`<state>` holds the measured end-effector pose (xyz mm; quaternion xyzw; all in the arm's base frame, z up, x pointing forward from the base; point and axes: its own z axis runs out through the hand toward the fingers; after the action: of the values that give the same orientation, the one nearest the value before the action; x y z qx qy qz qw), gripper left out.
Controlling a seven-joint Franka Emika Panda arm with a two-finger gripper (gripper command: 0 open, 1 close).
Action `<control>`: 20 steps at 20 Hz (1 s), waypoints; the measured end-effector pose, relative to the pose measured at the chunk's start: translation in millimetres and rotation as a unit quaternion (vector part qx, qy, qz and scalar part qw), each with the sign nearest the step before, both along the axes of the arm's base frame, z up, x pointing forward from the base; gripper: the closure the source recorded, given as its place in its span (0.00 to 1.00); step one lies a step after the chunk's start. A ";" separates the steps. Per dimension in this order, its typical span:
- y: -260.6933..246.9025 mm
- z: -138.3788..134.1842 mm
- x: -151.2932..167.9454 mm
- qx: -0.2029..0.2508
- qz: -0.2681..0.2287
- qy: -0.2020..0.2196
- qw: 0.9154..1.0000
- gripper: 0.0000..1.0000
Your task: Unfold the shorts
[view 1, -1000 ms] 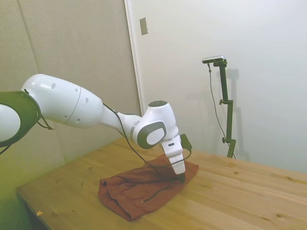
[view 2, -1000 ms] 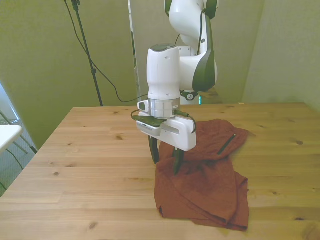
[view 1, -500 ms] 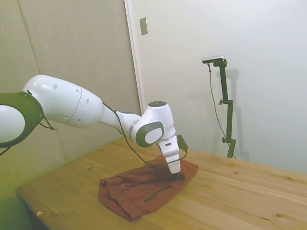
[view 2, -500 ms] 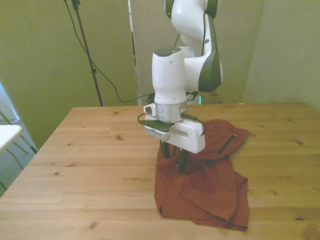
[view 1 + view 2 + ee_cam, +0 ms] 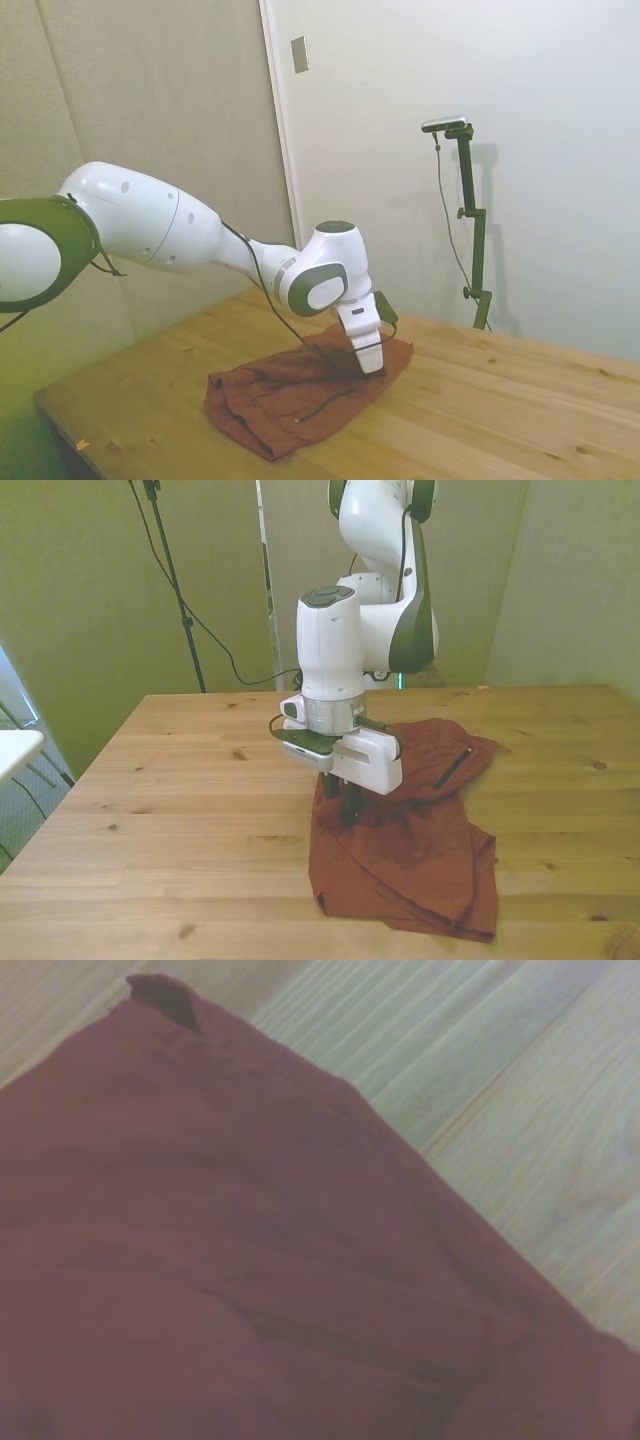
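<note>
The pincer (image 5: 340, 805) has been lowered and closed on a fold of the shorts (image 5: 410, 855) directly beneath; lifting can now begin unfolding.

The rust-brown soft cloth shorts (image 5: 410, 830) look matt and a little rough, with wrinkles and dark seam lines. The pale wooden table (image 5: 180, 810) under them is smooth, with visible grain and knots. My white gripper (image 5: 342, 800) has a glossy plastic shell.
</note>
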<state>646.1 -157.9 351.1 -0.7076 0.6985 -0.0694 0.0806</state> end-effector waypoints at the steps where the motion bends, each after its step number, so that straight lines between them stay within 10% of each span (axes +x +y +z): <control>1: 0.3 0.3 0.1 0.001 0.001 -0.001 1.000 1.00; 20: 126.7 79.8 45.7 -0.018 0.129 -0.141 0.981 1.00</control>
<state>691.9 -31.3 430.9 -0.7761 0.5818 -0.1699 0.1740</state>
